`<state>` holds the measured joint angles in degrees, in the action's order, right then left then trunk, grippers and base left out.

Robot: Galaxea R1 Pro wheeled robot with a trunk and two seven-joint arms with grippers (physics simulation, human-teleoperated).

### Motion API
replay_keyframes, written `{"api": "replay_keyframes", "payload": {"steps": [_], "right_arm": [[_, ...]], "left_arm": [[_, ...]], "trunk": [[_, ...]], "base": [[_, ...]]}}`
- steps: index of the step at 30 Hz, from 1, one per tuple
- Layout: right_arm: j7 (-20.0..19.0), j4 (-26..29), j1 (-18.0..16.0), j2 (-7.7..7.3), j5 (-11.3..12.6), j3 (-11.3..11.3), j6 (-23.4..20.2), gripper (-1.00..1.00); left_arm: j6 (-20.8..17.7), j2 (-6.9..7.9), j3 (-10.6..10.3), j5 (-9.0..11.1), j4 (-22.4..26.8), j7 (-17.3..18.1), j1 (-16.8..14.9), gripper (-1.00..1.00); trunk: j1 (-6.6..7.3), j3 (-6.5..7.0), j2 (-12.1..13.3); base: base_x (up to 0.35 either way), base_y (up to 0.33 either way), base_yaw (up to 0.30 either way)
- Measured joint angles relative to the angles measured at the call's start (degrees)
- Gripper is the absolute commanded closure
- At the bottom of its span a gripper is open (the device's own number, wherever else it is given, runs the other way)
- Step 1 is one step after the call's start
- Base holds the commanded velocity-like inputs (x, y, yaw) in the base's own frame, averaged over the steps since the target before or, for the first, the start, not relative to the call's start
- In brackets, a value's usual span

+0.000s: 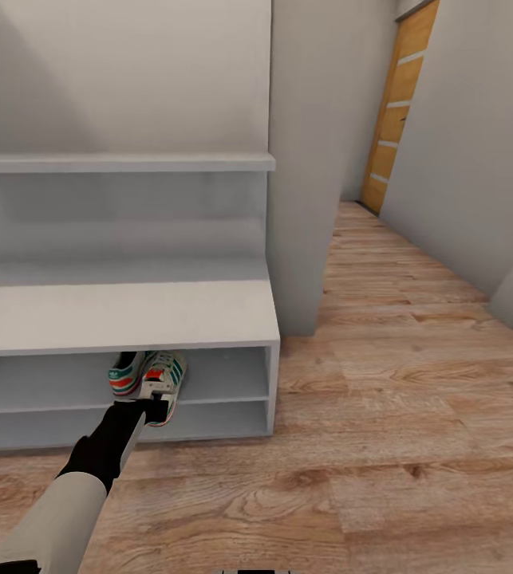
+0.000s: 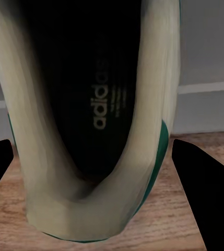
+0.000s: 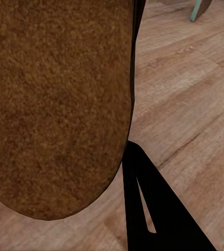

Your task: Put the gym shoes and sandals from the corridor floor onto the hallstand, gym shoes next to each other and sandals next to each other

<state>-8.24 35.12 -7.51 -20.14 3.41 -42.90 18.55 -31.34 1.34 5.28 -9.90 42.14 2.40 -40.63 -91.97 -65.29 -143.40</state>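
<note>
While the left arm reaches low toward the hallstand (image 1: 128,319), the step in hand looks like seating the second gym shoe on the upper of the two open shelf rows under the wide bench. That pale grey unit is all flat, matte slabs with square edges, and it stands on the corridor floor (image 1: 384,446), warm wood-grain planks. To do this well I would slide the shoe fully past the shelf's front lip before letting go, level and heel outward, so it cannot tip back onto the planks.

One gym shoe (image 1: 127,373) already sits on that shelf, its teal-and-red heel facing out. Just beside it, the other gym shoe (image 1: 163,381) is at the left gripper (image 1: 148,405). In the left wrist view this shoe (image 2: 91,130) shows a smooth white collar curving around a dark printed insole, with a green edge; the dark fingers stand on either side of it, and I cannot tell whether they press it.

In the right wrist view a sandal (image 3: 54,104) shows its grainy tan-brown, rounded face close to the camera, one dark finger (image 3: 153,209) beside it; its hold is not clear either.
</note>
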Motion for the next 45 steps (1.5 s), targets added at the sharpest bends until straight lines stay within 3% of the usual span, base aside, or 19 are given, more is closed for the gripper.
{"api": "replay_keyframes", "payload": {"steps": [20, 45], "right_arm": [[0.00, 0.00, 0.00, 0.00, 0.00, 0.00, -0.01, 1.00], [0.00, 0.00, 0.00, 0.00, 0.00, 0.00, -0.01, 1.00]], "left_arm": [[0.03, -0.01, -0.08, 0.89, 1.44, 0.03, 0.00, 1.00], [0.05, 0.00, 0.00, 0.09, 1.69, -0.04, 0.01, 1.00]], "trunk": [[0.02, 0.00, -0.01], [0.01, 0.00, 0.00]], "base": [[0.099, 0.000, 0.000], [0.070, 0.000, 0.000]]}}
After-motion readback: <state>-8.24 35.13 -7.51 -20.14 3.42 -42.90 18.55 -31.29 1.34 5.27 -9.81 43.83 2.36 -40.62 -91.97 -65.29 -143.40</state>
